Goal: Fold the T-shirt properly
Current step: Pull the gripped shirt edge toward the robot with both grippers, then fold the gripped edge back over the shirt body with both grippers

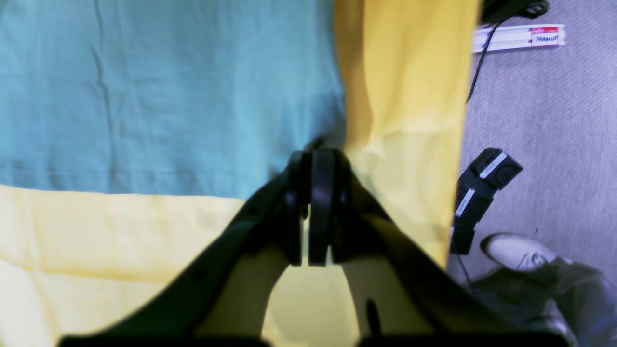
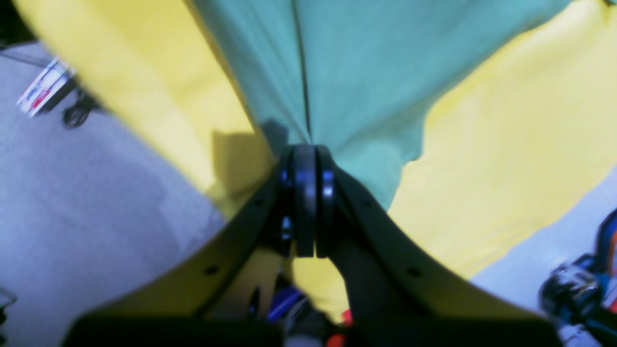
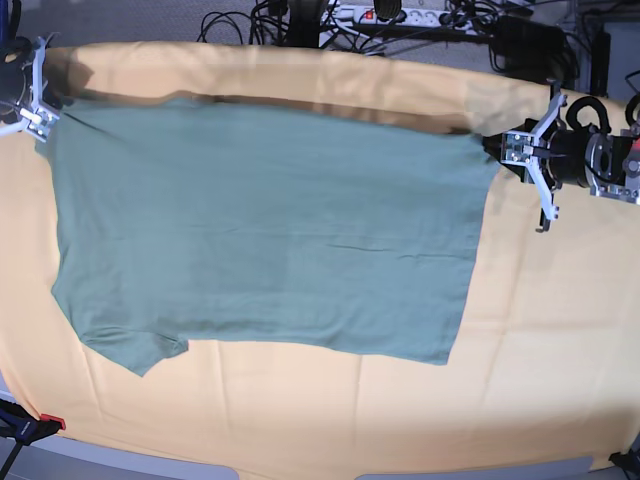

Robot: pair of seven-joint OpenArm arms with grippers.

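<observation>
The sage-green T-shirt (image 3: 270,230) lies spread over the pale orange-yellow cloth (image 3: 540,330). Its far edge is raised and stretched between both grippers, casting a shadow on the cloth behind it. A short sleeve (image 3: 140,350) lies at the near left. My left gripper (image 3: 503,146) is shut on the shirt's far right corner; in the left wrist view the gripper (image 1: 313,156) pinches the shirt (image 1: 168,96). My right gripper (image 3: 42,116) is shut on the far left corner; in the right wrist view the gripper (image 2: 306,152) pinches the shirt (image 2: 366,72).
Cables and a power strip (image 3: 390,14) lie behind the table's far edge. A red clamp (image 3: 46,422) sits at the near left corner. On the grey floor are a black device (image 1: 482,193), a shoe (image 1: 520,250) and a white strip (image 1: 520,36).
</observation>
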